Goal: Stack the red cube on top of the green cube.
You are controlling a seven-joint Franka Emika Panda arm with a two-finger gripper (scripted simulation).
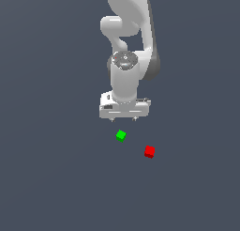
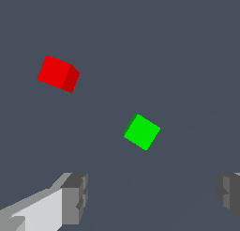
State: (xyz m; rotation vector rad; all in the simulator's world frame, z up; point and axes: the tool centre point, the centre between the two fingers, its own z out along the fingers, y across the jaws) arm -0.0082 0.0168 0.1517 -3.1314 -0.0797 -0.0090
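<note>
**Operator:** I'm looking at the red cube [image 1: 149, 151] first. It sits flat on the desk [image 1: 56, 178], alone, with nothing touching it. I judge it light and rigid, with plain smooth faces, so it could slip if I catch it by the corners. I'd pinch it across two opposite side faces, near mid-height.

**Partner:** Any long axis to line up with?

**Operator:** None; it's a cube, all sides equal. What matters is its yaw. In the wrist view the red cube [image 2: 58, 73] sits turned at an angle to the fingers [image 2: 75, 197], so I'd rotate the hand to meet flat faces.

**Partner:** And the target?

**Operator:** The green cube [image 1: 121, 135] is near the red one but apart from it, toward the exterior view's left and closer to the arm. It's also turned, at its own angle, bare on top.

**Partner:** Hand state?

**Operator:** The hand [image 1: 124, 117] hovers above the desk, spread wide, holding nothing, nearer the green cube than the red.
</note>
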